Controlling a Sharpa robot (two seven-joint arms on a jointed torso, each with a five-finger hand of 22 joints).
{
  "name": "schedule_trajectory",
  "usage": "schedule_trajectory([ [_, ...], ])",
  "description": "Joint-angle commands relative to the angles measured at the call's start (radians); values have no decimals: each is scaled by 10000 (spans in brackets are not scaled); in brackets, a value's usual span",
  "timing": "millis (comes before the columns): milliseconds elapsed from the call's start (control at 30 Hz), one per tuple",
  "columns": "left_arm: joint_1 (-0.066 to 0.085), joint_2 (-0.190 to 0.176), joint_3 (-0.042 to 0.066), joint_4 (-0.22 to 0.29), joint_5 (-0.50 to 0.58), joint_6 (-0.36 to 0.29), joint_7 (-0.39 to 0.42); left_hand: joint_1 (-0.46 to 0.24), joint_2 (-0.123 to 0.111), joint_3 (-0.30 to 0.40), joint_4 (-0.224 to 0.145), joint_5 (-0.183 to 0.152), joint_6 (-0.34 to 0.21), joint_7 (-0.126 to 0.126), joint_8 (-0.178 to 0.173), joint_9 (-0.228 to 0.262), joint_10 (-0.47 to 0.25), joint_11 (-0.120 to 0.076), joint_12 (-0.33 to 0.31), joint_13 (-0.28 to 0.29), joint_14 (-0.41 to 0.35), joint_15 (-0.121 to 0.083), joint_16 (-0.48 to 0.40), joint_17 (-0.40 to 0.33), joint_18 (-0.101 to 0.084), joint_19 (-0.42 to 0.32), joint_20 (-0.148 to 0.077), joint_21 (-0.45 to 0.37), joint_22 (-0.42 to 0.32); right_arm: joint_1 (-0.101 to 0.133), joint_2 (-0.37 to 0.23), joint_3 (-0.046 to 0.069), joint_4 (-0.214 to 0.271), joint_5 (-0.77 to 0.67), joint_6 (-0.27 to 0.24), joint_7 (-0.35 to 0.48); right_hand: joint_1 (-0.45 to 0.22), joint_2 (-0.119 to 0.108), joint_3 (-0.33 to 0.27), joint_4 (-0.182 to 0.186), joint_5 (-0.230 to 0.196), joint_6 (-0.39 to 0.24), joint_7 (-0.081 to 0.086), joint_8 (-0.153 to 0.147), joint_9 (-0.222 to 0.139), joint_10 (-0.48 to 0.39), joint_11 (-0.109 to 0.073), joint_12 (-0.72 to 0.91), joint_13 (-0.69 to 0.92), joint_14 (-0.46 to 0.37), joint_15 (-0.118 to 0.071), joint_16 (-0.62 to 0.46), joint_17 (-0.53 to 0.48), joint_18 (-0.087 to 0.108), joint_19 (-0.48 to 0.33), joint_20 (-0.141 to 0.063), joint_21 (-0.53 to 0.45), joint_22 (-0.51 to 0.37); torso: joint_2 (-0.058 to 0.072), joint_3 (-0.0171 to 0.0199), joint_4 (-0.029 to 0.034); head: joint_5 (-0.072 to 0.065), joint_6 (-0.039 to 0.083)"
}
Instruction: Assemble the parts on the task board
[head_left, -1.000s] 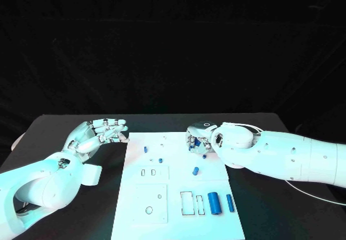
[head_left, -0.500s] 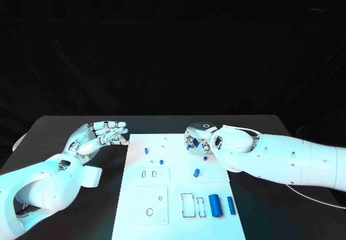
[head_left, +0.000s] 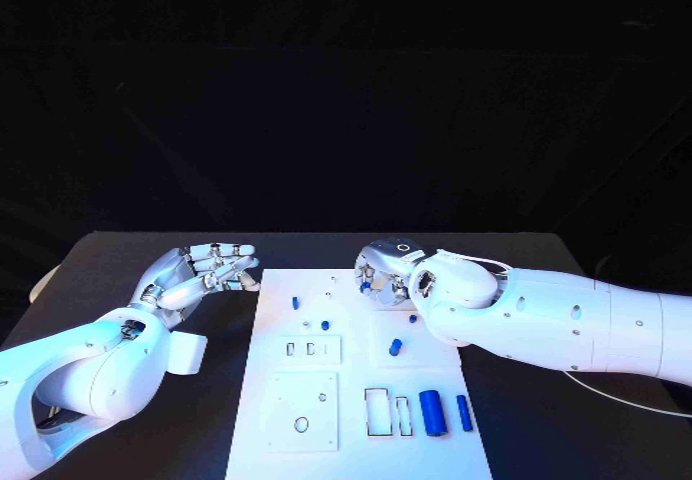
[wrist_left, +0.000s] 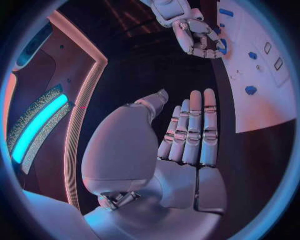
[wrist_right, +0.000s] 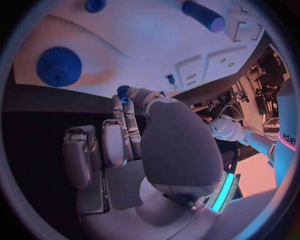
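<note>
My right hand (head_left: 387, 277) pinches a little blue part (wrist_right: 123, 92) over the far end of the white board (head_left: 353, 400), ready to put it in. My left hand (head_left: 202, 270) waits open beside the board.

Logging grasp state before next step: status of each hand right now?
Left hand: open, fingers straight, holding nothing.
Right hand: pinching a small blue part at its fingertips.
</note>
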Motion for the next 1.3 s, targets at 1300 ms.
schedule_trajectory([
  [1300, 24, 59, 15, 327, 69, -103, 131, 11, -9, 165, -96, 38, -103, 81, -124, -22, -266, 40, -88, -56, -65, 12, 133, 102, 73, -169, -15, 233, 136, 42, 1583, -16, -1499, -948, -383, -837, -30, -2, 208, -339, 75, -21, 52, 27, 50, 443, -322, 35, 244, 437, -52, 4, -92, -128, 830, -64, 75, 2282, 172, -150, 359, -163, -209],
])
